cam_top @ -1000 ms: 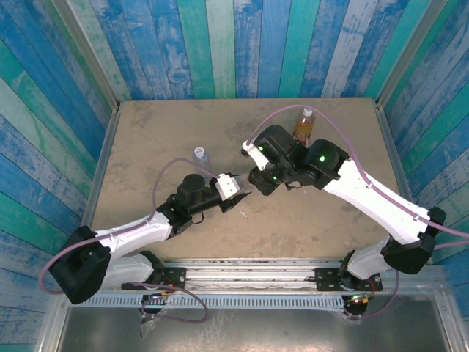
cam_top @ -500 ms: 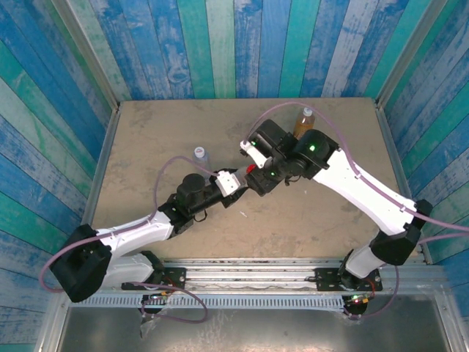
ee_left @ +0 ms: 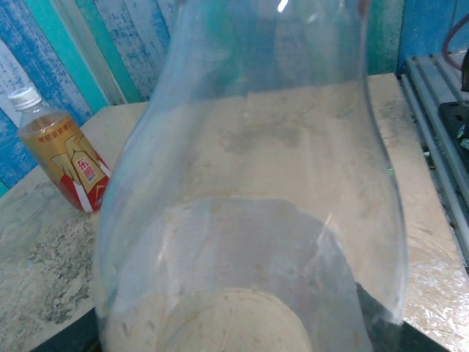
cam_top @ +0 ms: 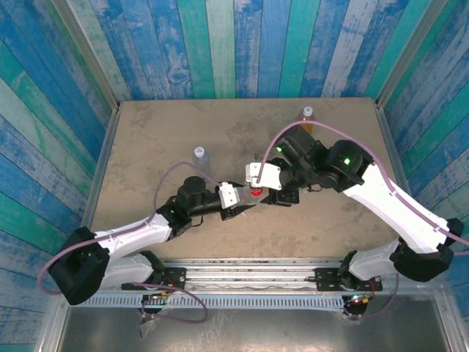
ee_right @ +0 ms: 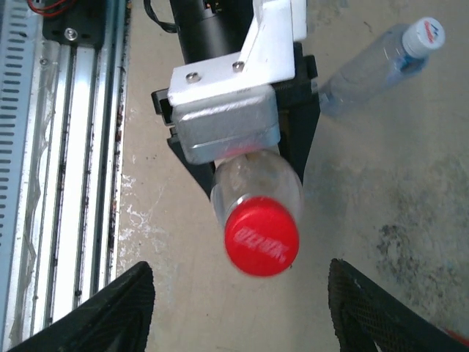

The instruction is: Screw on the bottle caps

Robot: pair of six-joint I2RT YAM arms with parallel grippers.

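Above the desk (cam_top: 161, 125) centre, the bottle (ee_right: 256, 176) is clenched in the jaws of the left gripper (cam_top: 240, 199) and tipped toward three o'clock. Its red cap (ee_right: 261, 244) is thus presented to the right gripper (ee_right: 240, 293), whose jaws are closing from either side, seemingly for a tightening twist.

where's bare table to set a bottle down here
Bare: the far-left table corner beyond the bluish bottle, and the near strip along the rail. Crowded: the middle, where the left gripper holds the clear bottle before the right gripper.
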